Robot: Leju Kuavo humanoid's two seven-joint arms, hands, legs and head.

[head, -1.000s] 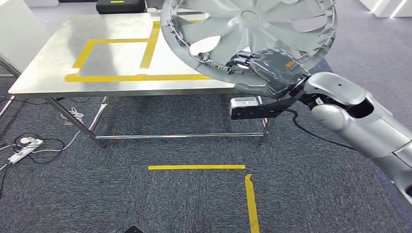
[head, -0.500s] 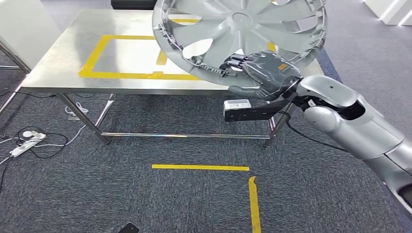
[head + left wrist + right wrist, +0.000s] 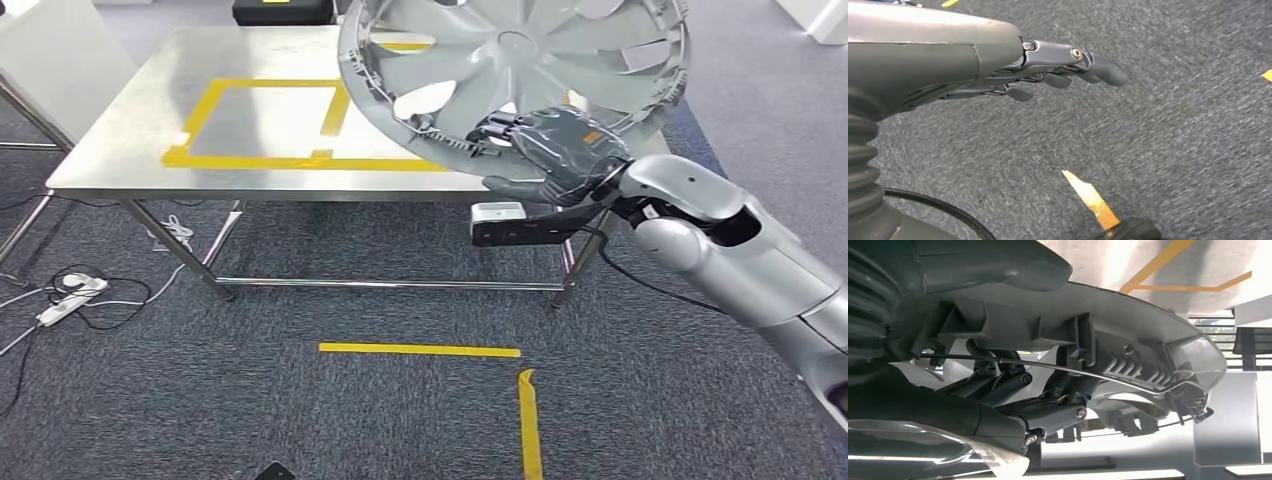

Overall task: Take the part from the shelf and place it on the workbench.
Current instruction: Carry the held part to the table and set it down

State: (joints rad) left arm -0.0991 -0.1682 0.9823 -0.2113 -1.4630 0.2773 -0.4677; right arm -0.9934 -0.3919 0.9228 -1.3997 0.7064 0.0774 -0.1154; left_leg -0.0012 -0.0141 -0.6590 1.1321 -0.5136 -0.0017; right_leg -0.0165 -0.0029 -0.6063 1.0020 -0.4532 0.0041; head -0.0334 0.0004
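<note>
Landmark: workbench (image 3: 130, 150), steel top, yellow tape rectangle (image 3: 262, 122) marked on it.

Left hand (image 3: 1058, 70): hangs over grey carpet, well away from the workbench. Fingers loosely extended, apart, holding nothing.

Tape rectangle sits on the workbench's left-centre part, bare inside.

Part, a silver wheel cover (image 3: 520, 70): held above the workbench's right near corner, tilted, inner face toward the camera, lower rim down toward the hand, far rim higher and further over the top.

Right hand (image 3: 560, 150): grips the cover's lower rim, just beyond the workbench's near edge. Wrist view shows fingers (image 3: 998, 382) curled inside the rim, thumb outside.

Judgement: the rectangle lies leftward and further in from the right hand; the carrying arm is the nearer one. Cover needs levelling before lowering.
</note>
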